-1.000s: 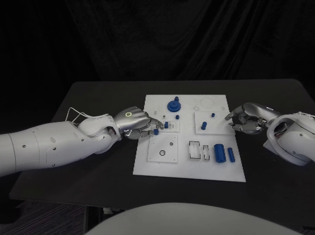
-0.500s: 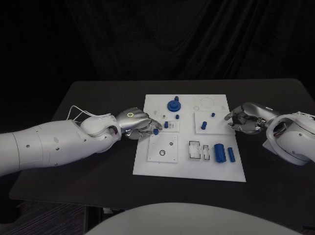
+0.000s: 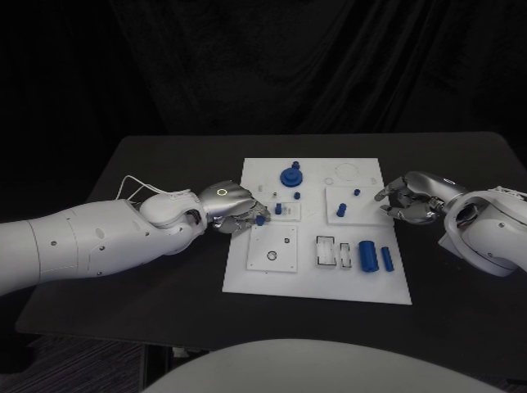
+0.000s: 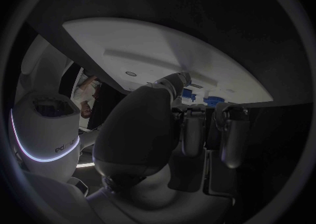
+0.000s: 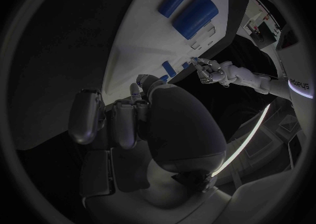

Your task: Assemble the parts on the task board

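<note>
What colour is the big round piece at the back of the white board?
Blue. The round piece shows best in the head view.

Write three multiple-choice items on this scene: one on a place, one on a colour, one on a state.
1. Where do the two blue cylinders lie on the task board?
A. near right corner
B. far left corner
C. off the board

2. What colour is the table?
A. white
B. black
C. red

3. What is the left hand doing?
A. lying flat on the table
B. raised high above the board
C. pinching a small blue part at the board's left edge

Answers: 1 A, they lie side by side there; 2 B, dark all round the board; 3 C, fingertips close on the part.
</note>
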